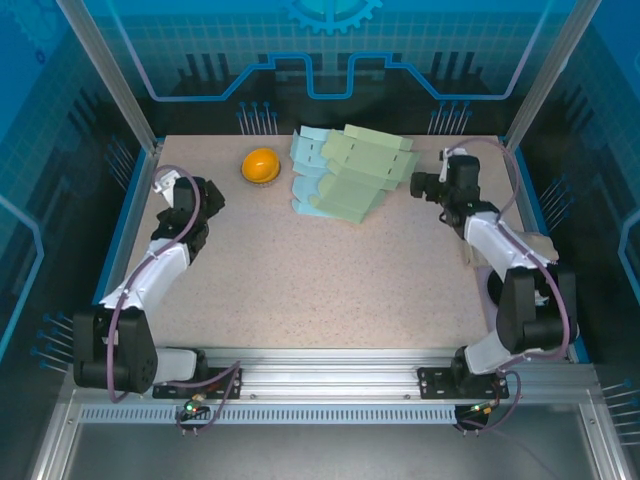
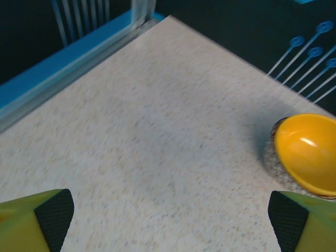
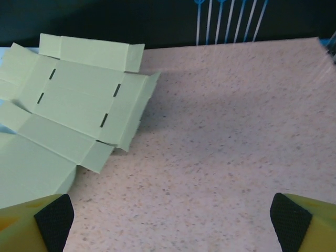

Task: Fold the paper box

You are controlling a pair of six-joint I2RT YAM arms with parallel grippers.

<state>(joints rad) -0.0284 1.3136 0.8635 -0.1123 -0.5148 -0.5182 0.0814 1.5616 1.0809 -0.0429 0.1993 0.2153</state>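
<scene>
A stack of flat, unfolded pale green paper boxes (image 1: 345, 175) lies at the back centre of the table, fanned out, with a light blue sheet (image 1: 308, 150) under its left side. The right wrist view has the top box blank (image 3: 79, 105), slotted, at the upper left. My right gripper (image 1: 420, 185) hovers just right of the stack, open, with bare table between its fingers (image 3: 52, 220). My left gripper (image 1: 210, 195) is at the left side of the table, open and holding nothing; its fingers (image 2: 52, 212) frame bare tabletop.
An orange bowl on a round base sits at the back left; it is at the right edge (image 2: 307, 155) of the left wrist view. Blue rails (image 1: 125, 230) and metal posts bound the table. Bare tabletop (image 1: 330, 280) spreads across the middle and front.
</scene>
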